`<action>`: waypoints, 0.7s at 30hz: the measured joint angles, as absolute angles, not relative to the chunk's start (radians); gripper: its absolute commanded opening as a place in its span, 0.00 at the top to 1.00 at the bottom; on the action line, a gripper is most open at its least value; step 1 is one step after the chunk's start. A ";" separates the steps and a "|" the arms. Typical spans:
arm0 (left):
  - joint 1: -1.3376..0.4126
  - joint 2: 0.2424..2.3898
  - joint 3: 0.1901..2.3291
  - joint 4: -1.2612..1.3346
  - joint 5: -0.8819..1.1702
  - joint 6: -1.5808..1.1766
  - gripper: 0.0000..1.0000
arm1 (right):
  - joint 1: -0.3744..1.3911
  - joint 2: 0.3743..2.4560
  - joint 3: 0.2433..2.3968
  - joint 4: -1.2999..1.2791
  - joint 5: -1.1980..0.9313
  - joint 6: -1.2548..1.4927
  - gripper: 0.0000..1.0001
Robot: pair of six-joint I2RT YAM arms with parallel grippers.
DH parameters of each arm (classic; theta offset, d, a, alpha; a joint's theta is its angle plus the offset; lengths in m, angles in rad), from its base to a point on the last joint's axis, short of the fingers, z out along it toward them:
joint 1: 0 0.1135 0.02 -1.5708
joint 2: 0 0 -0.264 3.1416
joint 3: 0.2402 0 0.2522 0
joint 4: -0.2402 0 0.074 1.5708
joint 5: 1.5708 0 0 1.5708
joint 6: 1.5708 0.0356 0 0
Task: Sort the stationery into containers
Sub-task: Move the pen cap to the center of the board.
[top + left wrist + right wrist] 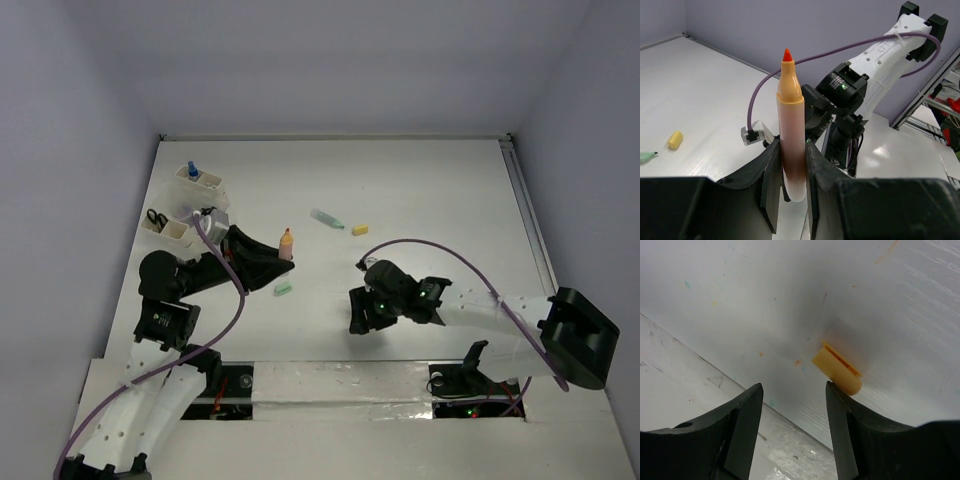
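Observation:
My left gripper (277, 256) is shut on an orange-pink marker (287, 243), held upright with its red tip up in the left wrist view (791, 125). My right gripper (362, 318) is open and points down at the table. In the right wrist view a short orange marker cap lies just beyond its right fingertip (836, 395), outside the gap. A green marker (327, 218), a yellow eraser (360, 230) and a green marker cap lie loose on the table. Two off-white bins stand at the far left: one (215, 183) holds a blue-capped pen (192, 170), the other (178, 236) holds black scissors (157, 217).
The right arm (840, 95) stands close in front of the left gripper. The table's taped front edge (330, 378) runs just in front of the right gripper. Purple cables loop over both arms. Grey walls close the table at the back and sides.

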State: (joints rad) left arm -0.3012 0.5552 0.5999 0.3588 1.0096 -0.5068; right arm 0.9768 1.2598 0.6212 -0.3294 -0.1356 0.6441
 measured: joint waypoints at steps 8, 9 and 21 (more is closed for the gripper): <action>-0.301 0.555 0.600 0.317 0.976 -0.479 1.00 | 0.977 1.366 0.644 -0.284 -0.084 0.643 0.42; -0.301 0.555 0.600 0.316 0.975 -0.479 1.00 | 0.977 1.380 0.658 -0.283 -0.064 0.641 0.42; -0.301 0.556 0.600 0.376 1.018 -0.529 1.00 | 0.975 1.221 0.805 -0.275 -0.074 0.479 0.41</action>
State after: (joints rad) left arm -0.3012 0.5560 0.5999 0.3759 1.0183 -0.5293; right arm 0.9749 1.2209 0.8047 -0.2752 -0.0742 0.4793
